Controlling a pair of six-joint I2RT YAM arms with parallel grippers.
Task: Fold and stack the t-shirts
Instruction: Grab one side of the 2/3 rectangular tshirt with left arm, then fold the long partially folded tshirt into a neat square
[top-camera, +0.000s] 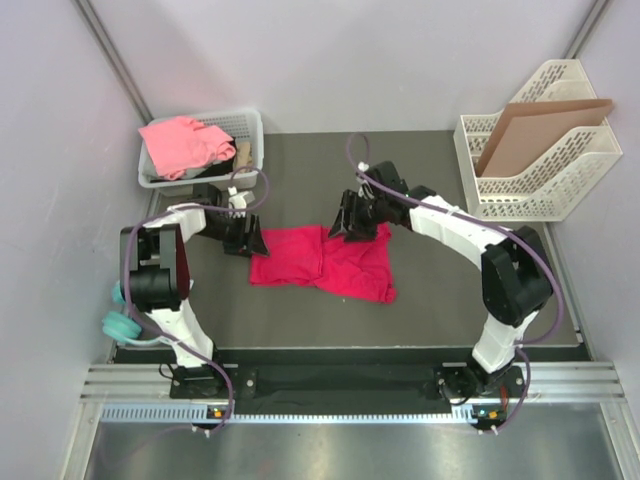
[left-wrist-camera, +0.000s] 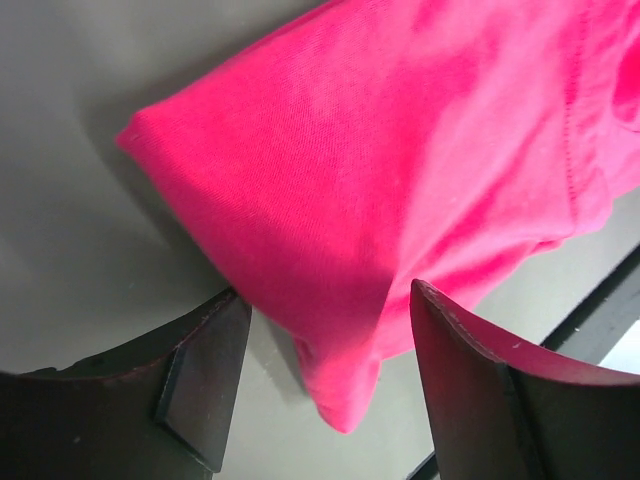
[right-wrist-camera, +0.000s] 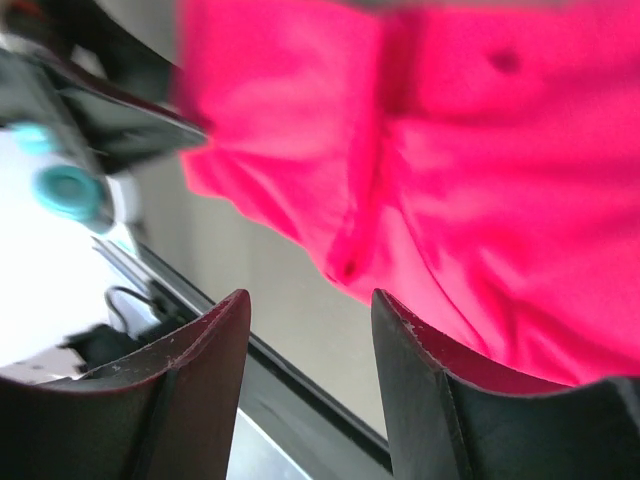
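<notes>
The crimson-red t-shirt (top-camera: 325, 262) lies rumpled on the dark mat in the middle of the top view. My left gripper (top-camera: 256, 243) is at its left edge, open, with a corner of the shirt (left-wrist-camera: 400, 200) hanging between the jaws, not clamped. My right gripper (top-camera: 345, 225) is at its upper middle edge, open and empty, just above the shirt (right-wrist-camera: 470, 170). The salmon-pink t-shirt (top-camera: 180, 142) lies bunched in the white basket (top-camera: 250, 125) at the back left.
A white file rack (top-camera: 540, 170) holding a brown cardboard sheet (top-camera: 535, 130) stands at the back right. Teal headphones (top-camera: 122, 318) sit beside the left arm's base and show in the right wrist view (right-wrist-camera: 62, 185). The mat's front edge (top-camera: 340, 348) is near.
</notes>
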